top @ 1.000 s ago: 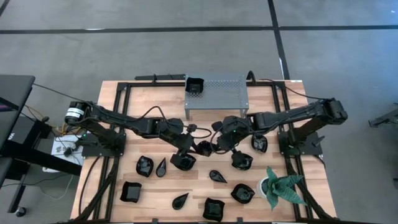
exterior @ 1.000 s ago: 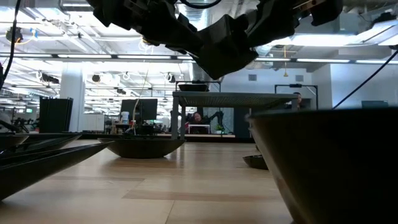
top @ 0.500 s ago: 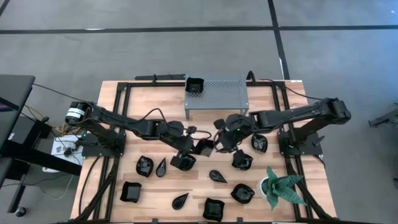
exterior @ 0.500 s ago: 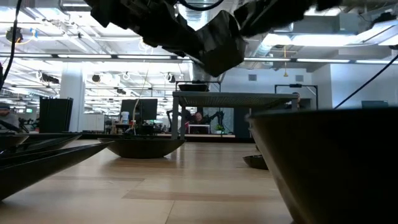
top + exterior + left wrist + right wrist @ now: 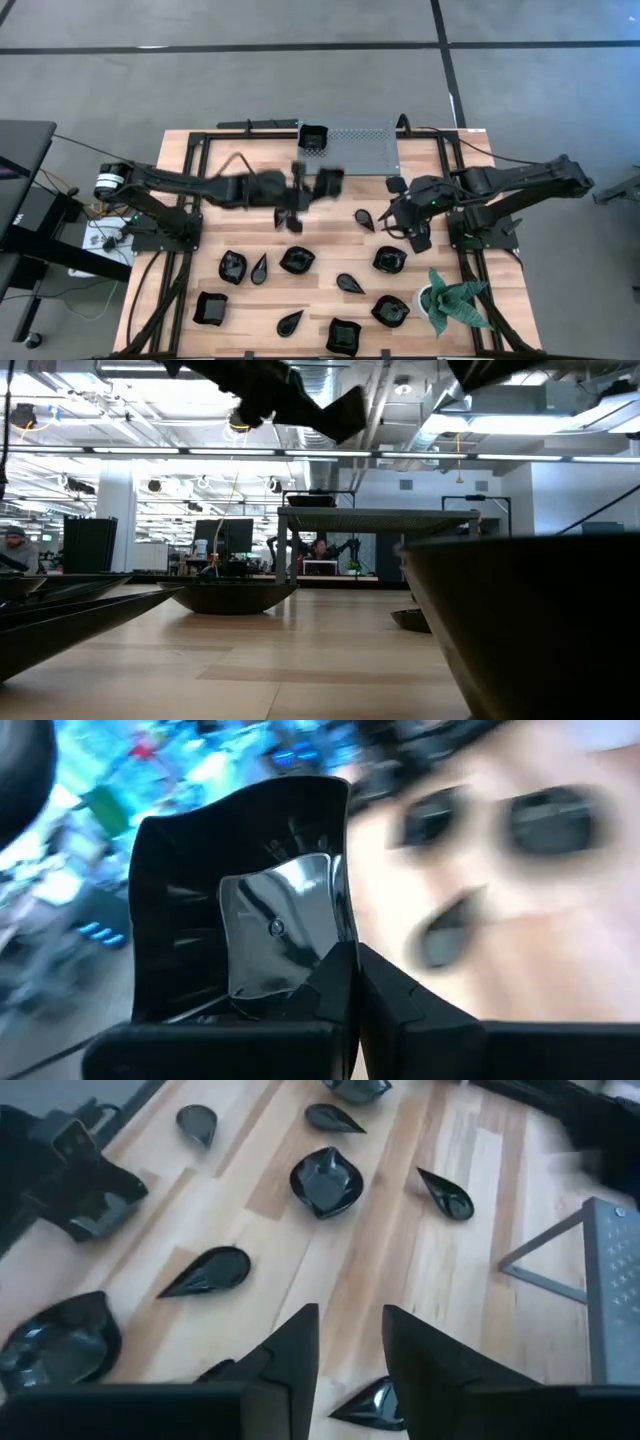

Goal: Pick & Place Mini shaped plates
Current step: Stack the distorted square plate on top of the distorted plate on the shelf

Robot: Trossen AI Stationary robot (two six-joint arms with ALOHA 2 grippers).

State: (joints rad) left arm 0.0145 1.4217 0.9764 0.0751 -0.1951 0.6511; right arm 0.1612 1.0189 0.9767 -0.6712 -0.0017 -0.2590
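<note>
high: left gripper (image 5: 318,186) motion-smeared, just before shelf (image 5: 350,150) | low: arms cut off at top | left wrist: fingers (image 5: 335,985) clamped on square plate (image 5: 240,915), background blurred | right wrist: right gripper (image 5: 350,1342) parted, empty, teardrop plate (image 5: 207,1270) on table (image 5: 300,1270)

Glossy black mini shaped plates (image 5: 296,260) look like glazed ceramic or hard plastic; a square plate (image 5: 240,910) shows bright reflections on its smooth base. The tabletop (image 5: 330,220) is pale, smooth wood with visible grain. The shelf (image 5: 358,150) is grey perforated metal. The left tool (image 5: 355,1010) has matt black fingers.
</note>
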